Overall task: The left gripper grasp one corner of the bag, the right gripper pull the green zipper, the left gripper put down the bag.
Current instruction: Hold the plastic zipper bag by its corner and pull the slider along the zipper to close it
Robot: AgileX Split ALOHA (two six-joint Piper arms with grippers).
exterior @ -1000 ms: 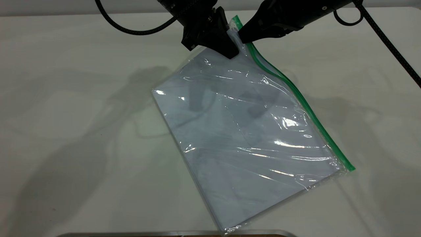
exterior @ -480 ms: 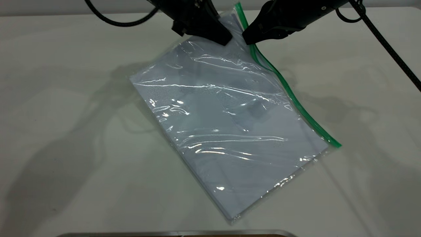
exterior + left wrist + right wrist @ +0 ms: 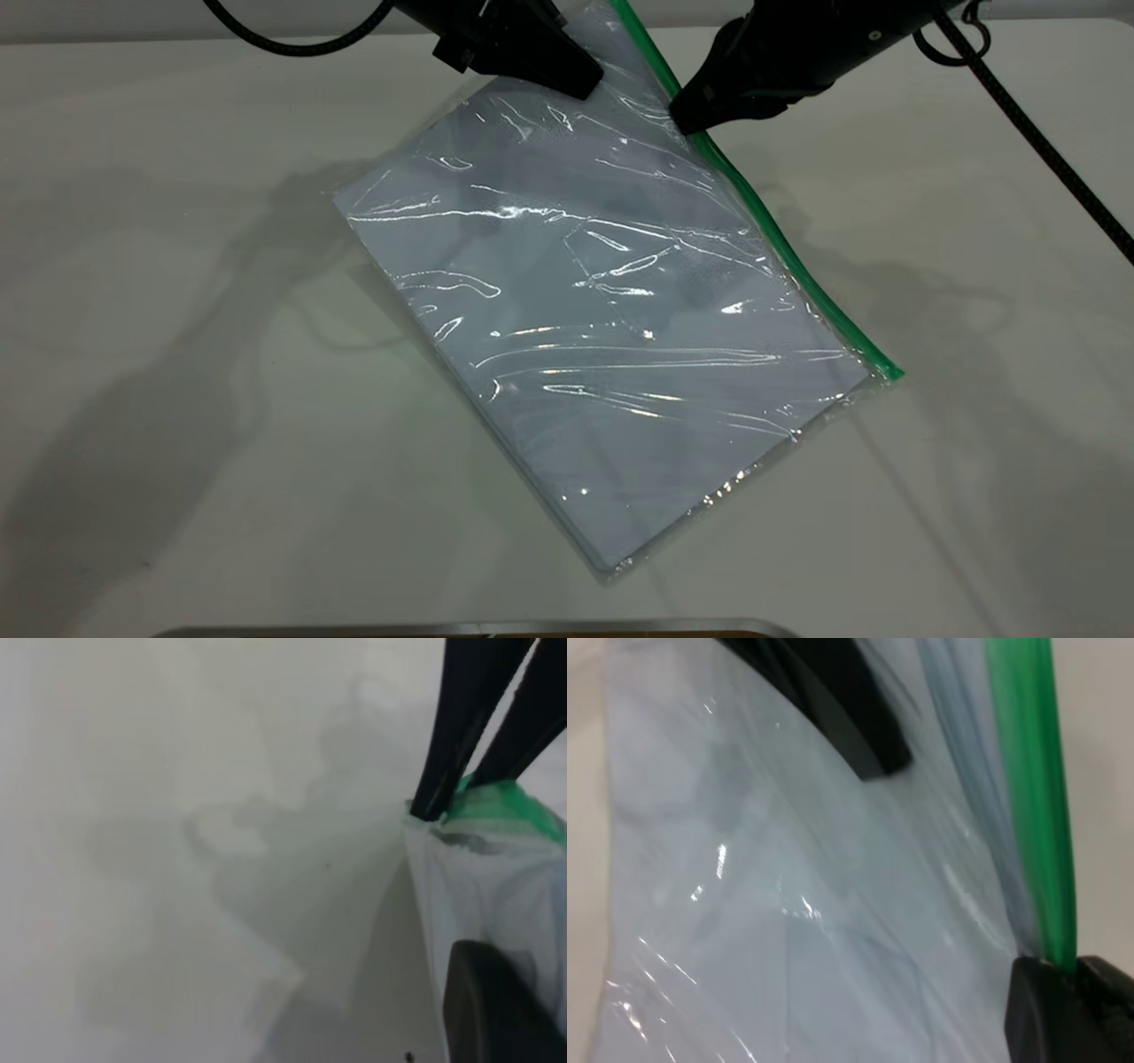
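Plainly, the left gripper (image 3: pixel 580 84) has its fingers (image 3: pixel 443 771) clenched on the green-edged corner (image 3: pixel 483 806) of the bag (image 3: pixel 602 328), holding that end raised off the counter (image 3: pixel 177 354) so the edge is taut and reachable. The right gripper (image 3: pixel 687 120) has its fingers (image 3: pixel 1063 1010) clamped on the green zipper (image 3: pixel 797 275) just below that corner, placed to run along the strip. The bag slopes down from the held corner, its far end resting on the counter, white sheets inside. Judged: the pull is at its start, most of the strip lying ahead of the right gripper.
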